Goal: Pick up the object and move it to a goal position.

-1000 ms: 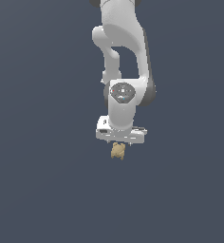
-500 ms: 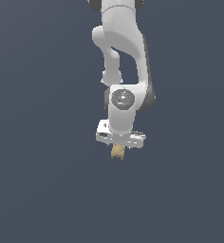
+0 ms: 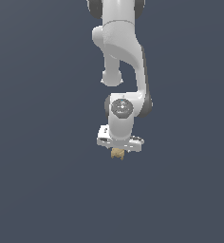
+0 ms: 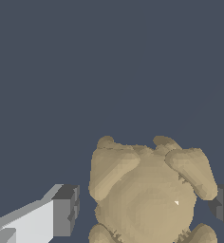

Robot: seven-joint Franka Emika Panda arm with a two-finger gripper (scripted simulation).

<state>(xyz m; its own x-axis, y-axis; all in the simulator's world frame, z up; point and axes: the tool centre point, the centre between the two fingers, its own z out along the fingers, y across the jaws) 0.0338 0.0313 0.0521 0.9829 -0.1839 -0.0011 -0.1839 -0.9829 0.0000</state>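
Tan object (image 4: 149,194) (lumpy) between claw (image 4: 144,209) fingers

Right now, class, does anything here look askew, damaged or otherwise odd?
Nothing stands out. The tan object sits between the gripper fingers, whole and unbroken. One finger shows a gap to it, so the jaws are not clamped. In the exterior view the object sits just under the gripper.
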